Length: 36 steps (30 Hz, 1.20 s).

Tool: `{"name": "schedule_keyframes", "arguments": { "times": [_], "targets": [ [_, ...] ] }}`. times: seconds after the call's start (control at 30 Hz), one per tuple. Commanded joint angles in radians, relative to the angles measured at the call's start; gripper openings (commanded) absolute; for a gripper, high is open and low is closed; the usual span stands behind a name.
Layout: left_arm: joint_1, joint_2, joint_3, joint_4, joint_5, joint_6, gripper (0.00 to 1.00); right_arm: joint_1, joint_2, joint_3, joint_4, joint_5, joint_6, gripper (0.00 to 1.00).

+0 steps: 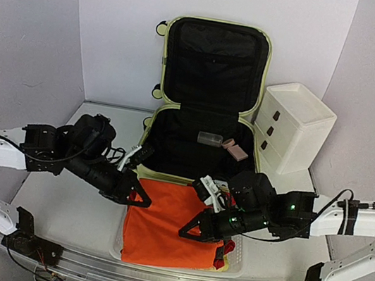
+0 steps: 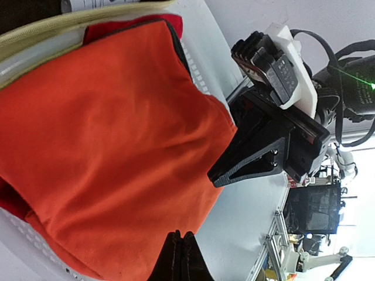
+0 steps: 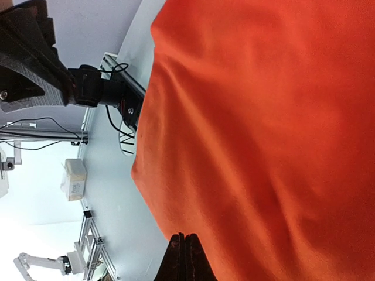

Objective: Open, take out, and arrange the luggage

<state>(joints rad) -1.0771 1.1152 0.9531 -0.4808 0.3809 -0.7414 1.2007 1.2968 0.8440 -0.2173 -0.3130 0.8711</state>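
**Over the basket, both grippers shut and empty above the cloth**

Over the basket's left side, the left gripper [image 1: 144, 201] has its jaws pressed together with nothing between them, its tip at the upper left edge of the orange cloth [image 1: 167, 226]. The right gripper [image 1: 185, 233] is shut the same way and points at the cloth's right half from the opposite side. Whether either tip touches the fabric cannot be told. With closed fingers set on two sides, they look placed to press or smooth the cloth rather than lift it.

That cloth lies spread across the basket [image 1: 115, 249], with some red fabric [image 1: 228, 247] showing under its right edge. It seems to be an item set there as part of the arranging.

Just behind the basket sits the luggage [image 1: 209, 94], its base flat on the table [image 1: 90, 168] and its lid upright against the back wall, which keeps the inside open to reach. A clear box [image 1: 209, 139] and a pink item [image 1: 236, 151] lie in the base, so unpacking looks unfinished. White drawers [image 1: 293, 125] stand just right of it.
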Motion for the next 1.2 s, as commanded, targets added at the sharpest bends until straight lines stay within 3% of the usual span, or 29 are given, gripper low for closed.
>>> {"name": "schedule_keyframes", "arguments": {
  "times": [0.0, 0.17, 0.37, 0.43, 0.57, 0.73, 0.93, 1.17],
  "targets": [
    [0.001, 0.061, -0.138, 0.26, 0.112, -0.06, 0.0, 0.001, 0.036, -0.103, 0.326, -0.103, 0.068, 0.0],
    [-0.001, 0.177, -0.222, 0.28, 0.044, -0.046, 0.0, -0.042, 0.121, -0.244, 0.461, -0.099, 0.101, 0.0],
    [-0.007, 0.295, -0.197, 0.253, 0.041, -0.022, 0.0, -0.087, 0.187, -0.332, 0.572, -0.132, 0.14, 0.0],
    [-0.013, 0.254, -0.171, 0.211, 0.015, -0.004, 0.0, -0.087, 0.159, -0.306, 0.544, -0.152, 0.122, 0.0],
    [-0.014, 0.154, -0.087, 0.084, -0.055, 0.04, 0.01, -0.087, 0.045, -0.178, 0.312, -0.11, 0.016, 0.0],
    [-0.012, 0.127, 0.039, -0.012, -0.121, 0.074, 0.03, -0.116, -0.016, -0.02, 0.139, -0.061, -0.091, 0.0],
    [0.019, 0.214, 0.123, -0.054, -0.233, 0.042, 0.04, -0.202, 0.081, 0.065, 0.099, -0.049, -0.118, 0.0],
    [0.033, 0.449, 0.073, -0.06, -0.361, 0.058, 0.0, -0.254, 0.303, 0.008, 0.12, 0.081, -0.145, 0.0]
  ]
}}
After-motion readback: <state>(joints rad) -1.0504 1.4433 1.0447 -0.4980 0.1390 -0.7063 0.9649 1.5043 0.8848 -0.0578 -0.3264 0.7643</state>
